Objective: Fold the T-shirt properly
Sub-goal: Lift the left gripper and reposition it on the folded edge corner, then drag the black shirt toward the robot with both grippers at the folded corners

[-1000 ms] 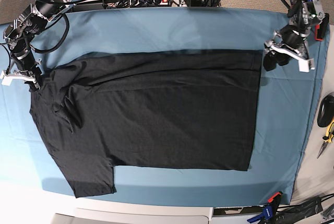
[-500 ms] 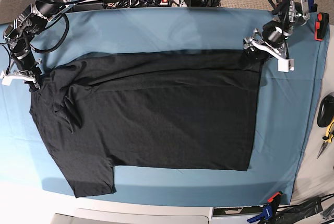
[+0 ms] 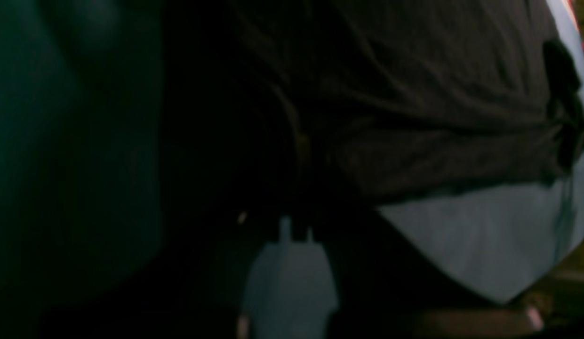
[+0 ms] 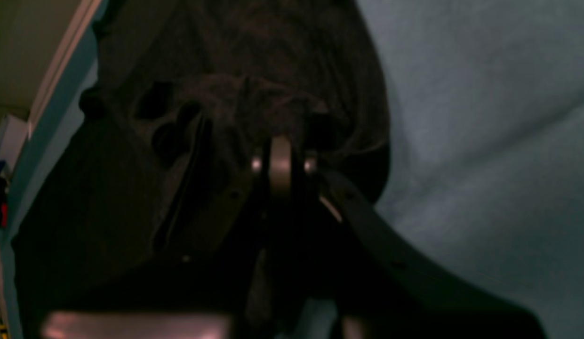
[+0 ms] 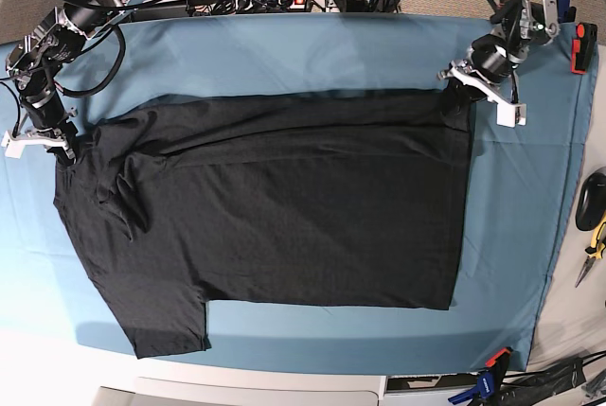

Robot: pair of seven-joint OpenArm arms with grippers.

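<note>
The black T-shirt (image 5: 275,207) lies flat across the middle of the blue cloth (image 5: 284,56) covering the surface, hem toward the right of the frame. At left, the right hand (image 5: 59,146) remains clamped on the shirt's shoulder edge. At upper right, the left hand (image 5: 457,94), apart and beside the hem a second ago, has moved in and closed on the shirt's far hem corner.

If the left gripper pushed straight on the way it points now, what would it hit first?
Most likely the T-shirt itself: the left gripper sits at its far corner, jaws shut there, with the blue table cloth directly beneath. Depth is unclear.
</note>
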